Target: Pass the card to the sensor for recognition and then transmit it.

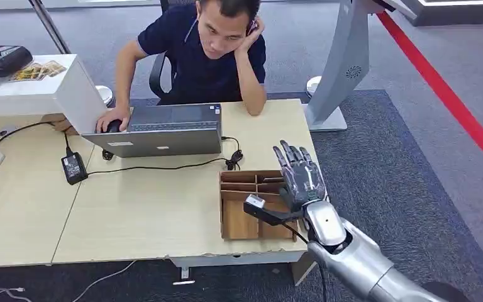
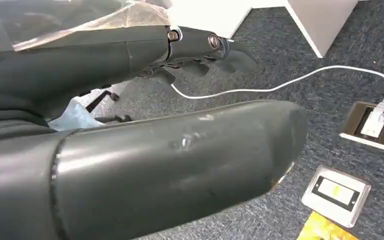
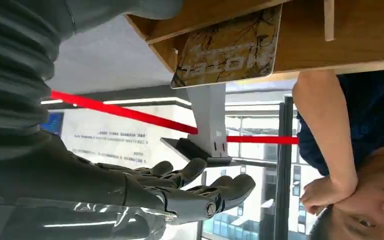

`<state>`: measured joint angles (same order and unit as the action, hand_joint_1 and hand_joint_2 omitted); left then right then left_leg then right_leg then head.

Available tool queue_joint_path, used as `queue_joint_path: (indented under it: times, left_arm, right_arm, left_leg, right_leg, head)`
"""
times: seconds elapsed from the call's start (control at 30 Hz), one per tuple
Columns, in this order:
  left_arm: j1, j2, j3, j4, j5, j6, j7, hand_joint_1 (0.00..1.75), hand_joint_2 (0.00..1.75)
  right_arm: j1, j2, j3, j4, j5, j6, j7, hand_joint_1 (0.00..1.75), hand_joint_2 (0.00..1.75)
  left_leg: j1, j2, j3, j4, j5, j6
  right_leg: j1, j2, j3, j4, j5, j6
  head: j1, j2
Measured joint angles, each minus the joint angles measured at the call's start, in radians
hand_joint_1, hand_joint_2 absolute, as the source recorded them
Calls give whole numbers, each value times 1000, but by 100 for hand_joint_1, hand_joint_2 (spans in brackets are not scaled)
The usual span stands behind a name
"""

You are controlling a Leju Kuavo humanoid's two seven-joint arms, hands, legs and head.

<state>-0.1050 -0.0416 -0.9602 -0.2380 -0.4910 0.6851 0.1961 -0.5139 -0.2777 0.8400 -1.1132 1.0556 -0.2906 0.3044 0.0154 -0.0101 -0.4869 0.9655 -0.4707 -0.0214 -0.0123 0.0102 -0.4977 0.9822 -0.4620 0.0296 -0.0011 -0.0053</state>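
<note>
Beyond the right hand (image 1: 300,176) stands a white kiosk (image 1: 346,69) on grey carpet (image 1: 402,182) crossed by a red line (image 1: 443,94); the desk (image 1: 138,214) lies beside it.

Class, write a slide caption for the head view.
Open right robot hand hovers above a wooden organiser beside a person using a laptop.

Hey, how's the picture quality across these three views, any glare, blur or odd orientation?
Head view: evenly lit, sharp, right hand above the wooden tray. Left wrist view: close dark body parts soft, with glare streaks. Right wrist view: upside down, bright windows behind, card readable.
</note>
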Motion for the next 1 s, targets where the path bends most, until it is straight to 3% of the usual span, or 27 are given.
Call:
queue_joint_path:
  times: [1.0]
  left_arm:
    - [0, 5, 0, 0, 3, 0, -8, 0, 0]
  right_arm:
    - [-58, -93, 71, -147, 49, 213, -1, 0, 175]
  left_leg:
    - [0, 0, -6, 0, 0, 0]
  right_leg:
    - [0, 0, -5, 0, 0, 0]
  head:
    - [0, 0]
